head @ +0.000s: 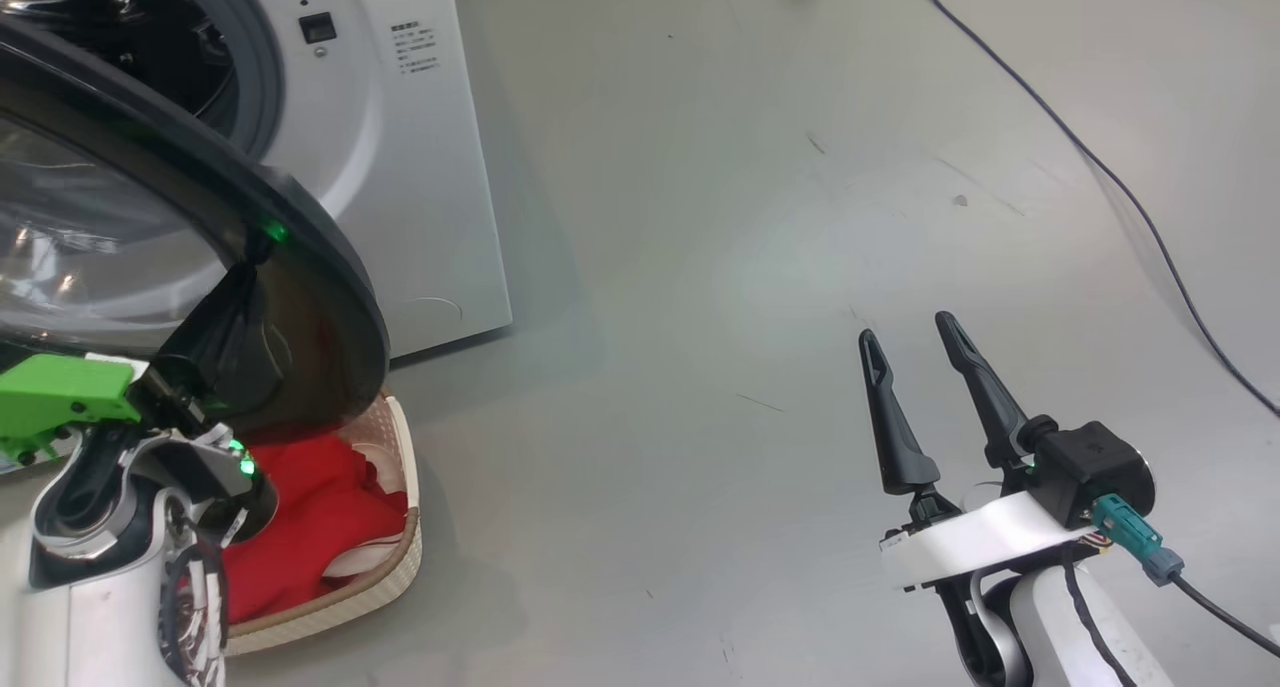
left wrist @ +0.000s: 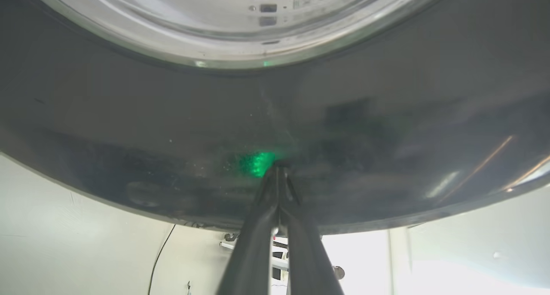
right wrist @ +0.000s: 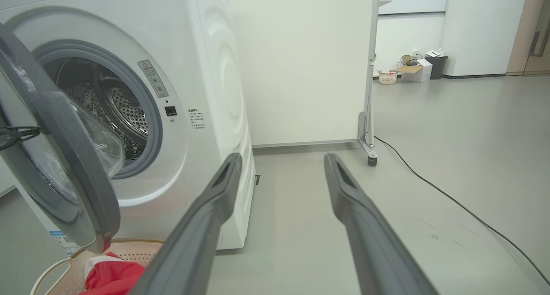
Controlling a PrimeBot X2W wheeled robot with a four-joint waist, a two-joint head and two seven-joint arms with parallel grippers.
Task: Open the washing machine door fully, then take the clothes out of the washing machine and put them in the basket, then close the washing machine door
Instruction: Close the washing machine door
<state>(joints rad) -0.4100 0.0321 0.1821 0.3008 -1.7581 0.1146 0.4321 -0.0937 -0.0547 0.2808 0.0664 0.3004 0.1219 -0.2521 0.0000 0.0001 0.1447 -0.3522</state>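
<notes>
The washing machine (head: 400, 167) (right wrist: 206, 71) stands at the upper left, its steel drum (right wrist: 124, 110) showing no fabric inside. Its black-rimmed door (head: 320, 257) (left wrist: 172, 114) (right wrist: 64, 127) hangs partly swung out over the basket (head: 395, 567) (right wrist: 137, 247). Red clothes (head: 310, 527) (right wrist: 114, 275) with white trim lie in the basket. My left gripper (head: 262, 250) (left wrist: 279, 164) is shut, its tips pressed against the door's dark outer rim, where a green glow reflects. My right gripper (head: 907, 327) (right wrist: 281, 157) is open and holds nothing, out over the bare floor to the right.
A dark cable (head: 1100, 167) (right wrist: 451, 196) snakes across the grey floor at the right. A white wheeled panel (right wrist: 369, 114) stands beside the machine, with boxes and a bin (right wrist: 436, 65) far behind. Open floor lies between the machine and my right arm.
</notes>
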